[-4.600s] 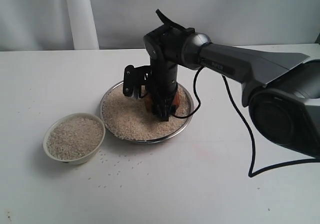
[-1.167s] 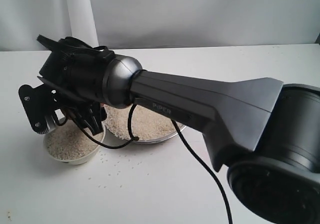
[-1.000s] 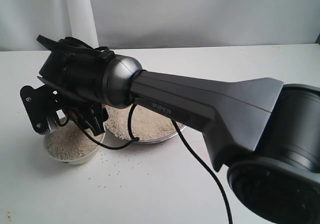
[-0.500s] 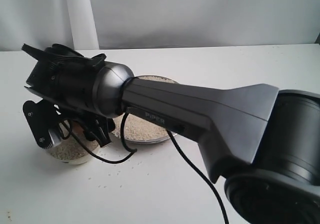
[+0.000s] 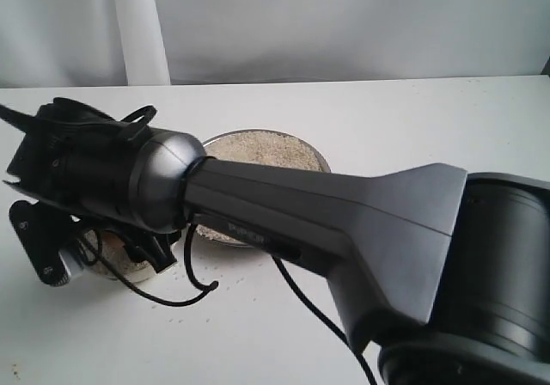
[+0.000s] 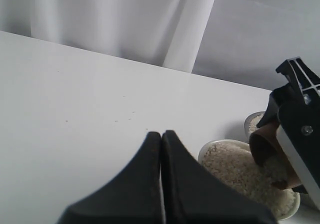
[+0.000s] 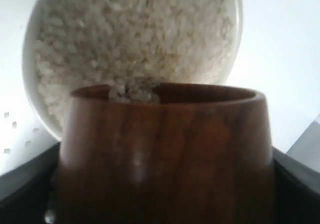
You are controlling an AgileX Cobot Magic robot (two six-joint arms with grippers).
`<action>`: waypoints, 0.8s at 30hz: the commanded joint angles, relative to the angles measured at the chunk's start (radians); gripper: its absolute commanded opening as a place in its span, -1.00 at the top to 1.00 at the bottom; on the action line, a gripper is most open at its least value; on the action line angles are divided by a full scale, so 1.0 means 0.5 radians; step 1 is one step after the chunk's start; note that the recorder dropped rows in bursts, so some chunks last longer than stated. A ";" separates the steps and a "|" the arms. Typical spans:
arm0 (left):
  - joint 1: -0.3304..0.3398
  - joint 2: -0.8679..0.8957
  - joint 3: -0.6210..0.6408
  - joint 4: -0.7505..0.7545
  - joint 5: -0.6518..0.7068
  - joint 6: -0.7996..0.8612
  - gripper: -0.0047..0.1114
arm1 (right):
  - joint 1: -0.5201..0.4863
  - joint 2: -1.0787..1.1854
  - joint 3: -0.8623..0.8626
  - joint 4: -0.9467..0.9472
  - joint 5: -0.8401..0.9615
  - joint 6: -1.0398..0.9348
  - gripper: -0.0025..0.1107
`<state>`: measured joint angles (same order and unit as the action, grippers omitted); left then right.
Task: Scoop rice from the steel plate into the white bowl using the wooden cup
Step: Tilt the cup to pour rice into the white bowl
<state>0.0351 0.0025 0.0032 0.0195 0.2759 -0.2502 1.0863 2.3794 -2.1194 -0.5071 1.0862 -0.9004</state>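
Note:
My right gripper (image 6: 281, 140) is shut on the reddish-brown wooden cup (image 7: 165, 149), with a dark finger (image 7: 22, 186) on each side of it. The cup (image 6: 266, 143) is tilted over the white bowl (image 6: 216, 146), and rice (image 6: 240, 176) lies heaped in the bowl. A few grains (image 7: 132, 91) sit at the cup's lip above the bowl (image 7: 30, 74). In the exterior view my right arm (image 5: 284, 204) reaches across and hides most of the bowl. Behind it is the steel plate (image 5: 323, 158) with its rice (image 5: 258, 149). My left gripper (image 6: 161, 135) is shut and empty over bare table.
Loose grains (image 5: 202, 297) lie scattered on the white table in front of the dishes. A black cable (image 5: 296, 295) hangs from my right arm down to the table. A white curtain (image 5: 137, 24) closes off the back.
My right arm has swung further left and higher over the white bowl with the cup. More of the steel plate now shows behind it.

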 commanded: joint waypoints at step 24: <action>-0.009 -0.005 -0.006 -0.003 -0.018 -0.008 0.92 | 0.055 -0.008 -0.001 -0.317 0.182 -0.203 0.96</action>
<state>0.0351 0.0025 0.0032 0.0195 0.2759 -0.2502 1.1058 2.3800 -2.1194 -0.6671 1.1986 -0.9853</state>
